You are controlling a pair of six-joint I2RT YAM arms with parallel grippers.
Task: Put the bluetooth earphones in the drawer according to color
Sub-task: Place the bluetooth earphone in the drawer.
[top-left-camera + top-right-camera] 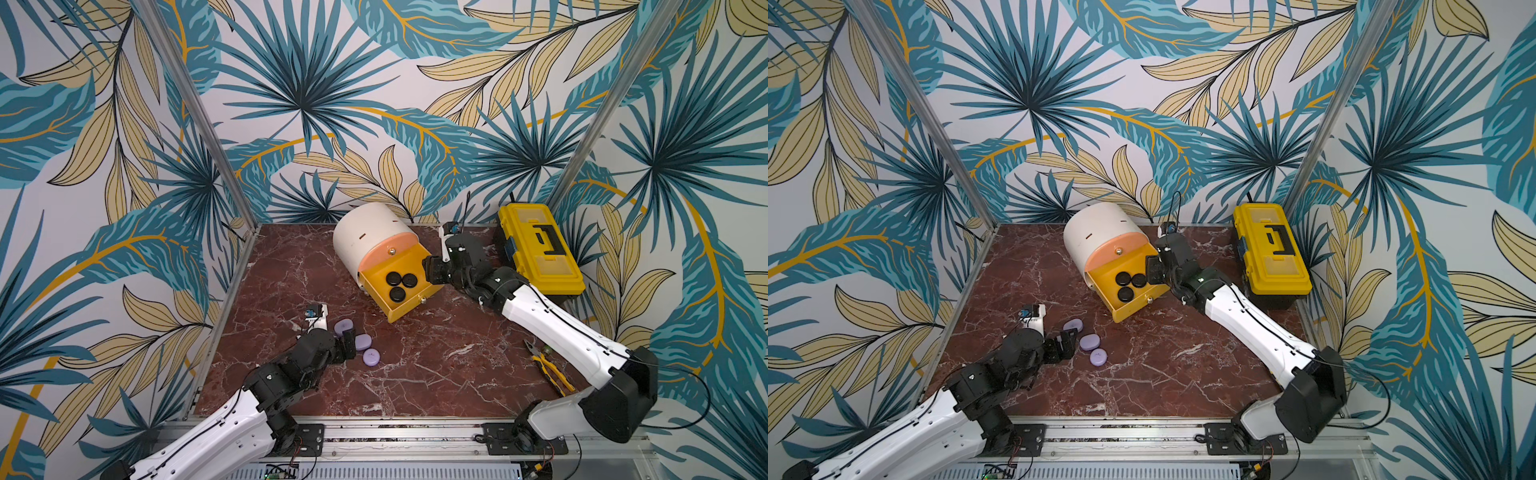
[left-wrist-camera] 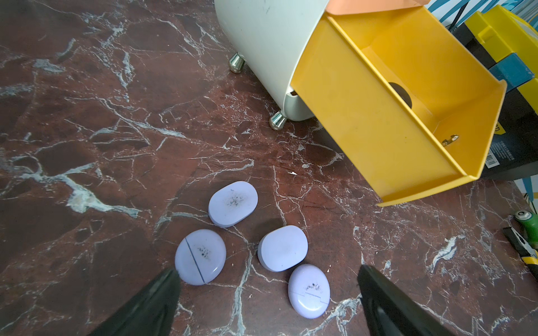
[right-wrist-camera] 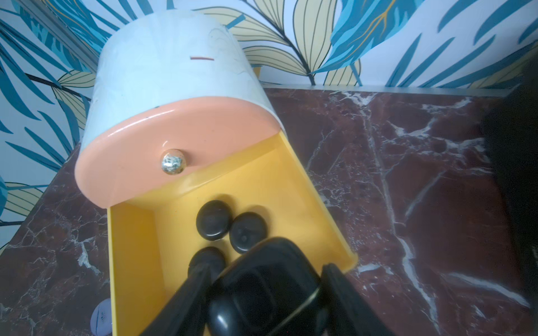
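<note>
Escaping both top views, black case (image 3: 256, 293) fills right gripper (image 3: 265, 272).

Three cases (image 1: 393, 278) in the open drawer (image 1: 411, 308), four cases (image 2: 233, 203) on the table (image 1: 415, 374) front-left, toolbox (image 1: 540, 249) right.

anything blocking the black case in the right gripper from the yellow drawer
Nothing visible. The right gripper holds the black case over the open yellow drawer; three black cases inside leave bare floor.
</note>
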